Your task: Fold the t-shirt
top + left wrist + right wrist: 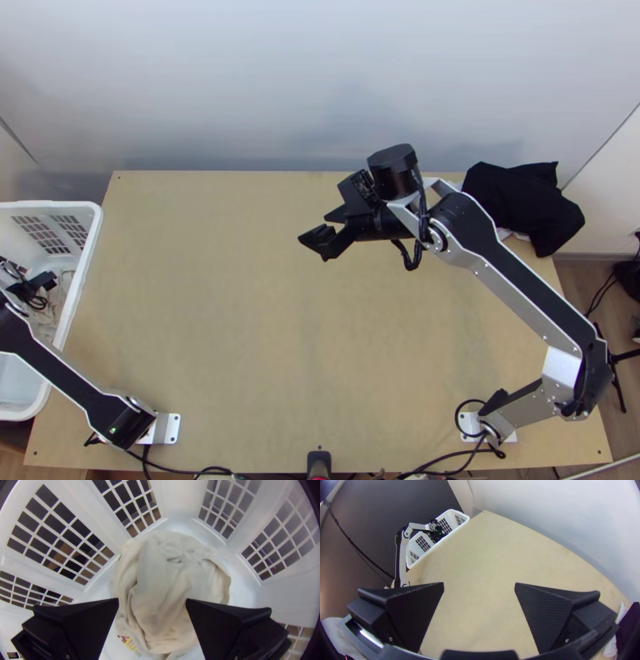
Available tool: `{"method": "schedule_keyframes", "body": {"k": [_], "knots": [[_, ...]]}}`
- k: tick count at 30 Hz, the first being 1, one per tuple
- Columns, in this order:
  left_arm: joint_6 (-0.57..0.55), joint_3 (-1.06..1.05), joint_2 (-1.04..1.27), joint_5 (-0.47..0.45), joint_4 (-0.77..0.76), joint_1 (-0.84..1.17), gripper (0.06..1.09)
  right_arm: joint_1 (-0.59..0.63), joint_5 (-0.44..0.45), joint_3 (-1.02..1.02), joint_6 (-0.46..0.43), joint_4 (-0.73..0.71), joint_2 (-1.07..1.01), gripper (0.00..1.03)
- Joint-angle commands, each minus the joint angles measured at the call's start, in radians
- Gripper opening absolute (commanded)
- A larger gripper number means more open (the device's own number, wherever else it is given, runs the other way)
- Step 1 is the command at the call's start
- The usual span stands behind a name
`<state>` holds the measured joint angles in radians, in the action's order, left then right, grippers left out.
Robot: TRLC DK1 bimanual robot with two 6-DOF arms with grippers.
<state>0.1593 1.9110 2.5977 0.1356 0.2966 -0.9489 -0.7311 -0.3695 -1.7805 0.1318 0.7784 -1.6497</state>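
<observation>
Left gripper (43, 285) was down in the white laundry basket (98, 220), fingers spread, above the bunched cream cloth (170, 590).
Cloth lay crumpled on the basket floor, unpinched; contact with fingertips: couldn't tell. Right gripper (314, 227) was over the wooden table (240, 320), fingers wide apart, nothing between them. Black cloth (528, 200) sat bunched at the far-right corner.

The top view's left edge cuts off part of the white basket (90, 242) and left arm (56, 376).
</observation>
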Motion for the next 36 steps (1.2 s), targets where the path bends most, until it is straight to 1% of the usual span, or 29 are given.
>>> {"method": "schedule_keyframes", "body": {"k": [1, 4, 5, 6, 7, 8, 10, 12, 16, 20, 22, 30, 36], "knots": [[-0.020, 0.175, 0.137, -0.001, 0.001, 0.025, 1.04, -0.002, 0.000, 0.006, -0.001, -0.001, -0.010, 0.99], [-0.017, 0.235, 0.176, -0.002, 0.026, 0.045, 1.03, -0.008, 0.001, 0.009, 0.000, -0.001, -0.016, 0.99], [-0.017, 0.247, 0.180, -0.010, 0.038, 0.050, 0.94, -0.010, 0.001, 0.009, 0.000, -0.001, -0.019, 0.99], [-0.018, 0.249, 0.182, -0.027, 0.033, 0.050, 0.65, -0.010, 0.001, 0.009, 0.000, -0.001, -0.022, 0.99], [-0.007, 0.258, 0.180, -0.079, 0.032, 0.048, 0.13, -0.011, 0.003, 0.009, 0.000, -0.001, -0.025, 0.99], [-0.021, 0.281, 0.180, -0.102, 0.052, 0.045, 0.10, -0.013, 0.004, 0.009, -0.001, -0.001, -0.027, 0.99], [-0.067, 0.290, 0.130, -0.116, 0.099, 0.042, 0.10, -0.013, 0.007, 0.007, -0.003, -0.001, -0.030, 0.99], [-0.081, 0.287, 0.088, -0.131, 0.116, 0.039, 0.10, -0.010, 0.007, 0.009, -0.003, -0.001, -0.032, 0.99], [-0.061, 0.289, 0.022, -0.133, 0.150, 0.036, 0.10, -0.007, 0.015, 0.012, -0.018, -0.001, -0.039, 0.99], [-0.052, 0.287, -0.152, -0.148, 0.277, 0.044, 0.10, -0.007, 0.017, 0.004, -0.023, -0.001, -0.041, 0.99], [-0.050, 0.287, -0.251, -0.160, 0.314, 0.056, 0.10, -0.005, 0.017, 0.000, -0.024, -0.001, -0.041, 0.99], [0.008, 0.292, -0.568, -0.165, 0.351, 0.134, 0.10, -0.001, 0.017, -0.010, -0.032, -0.001, -0.021, 0.99], [0.011, 0.292, -0.696, -0.165, 0.383, 0.213, 0.10, 0.024, 0.017, 0.046, -0.046, -0.001, 0.021, 0.99]]}}
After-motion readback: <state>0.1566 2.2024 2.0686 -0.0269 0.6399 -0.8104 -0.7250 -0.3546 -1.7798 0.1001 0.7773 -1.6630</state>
